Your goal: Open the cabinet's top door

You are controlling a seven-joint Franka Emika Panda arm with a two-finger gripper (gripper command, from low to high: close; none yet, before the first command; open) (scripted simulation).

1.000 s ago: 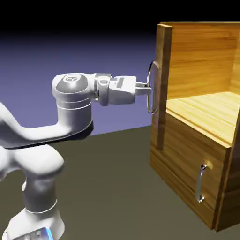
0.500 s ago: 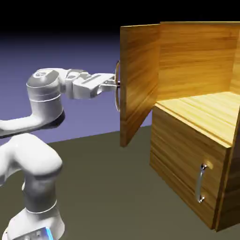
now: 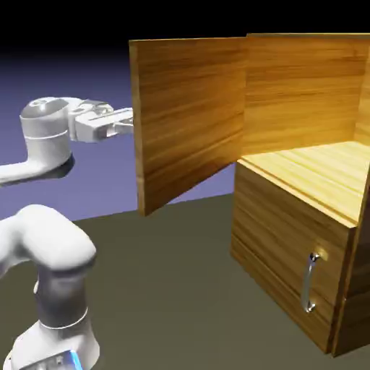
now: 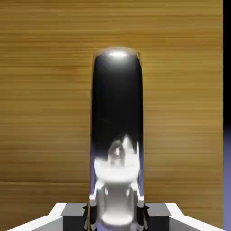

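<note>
Cabinet [image 3: 289, 238], wooden, standing on dark worktop [image 3: 173, 289] at right; top door [image 3: 189, 119] swung wide open toward left, upper compartment exposed; lower panel shut, its small silver handle [image 3: 310, 282] vertical; claw [image 4: 116, 215] at left, behind door's far edge, clamped tight on long silver handle [image 4: 117, 117]; white arm at lower left.

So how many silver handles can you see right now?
2: the top door's long handle, clamped in the gripper, and the small handle on the lower panel.
</note>
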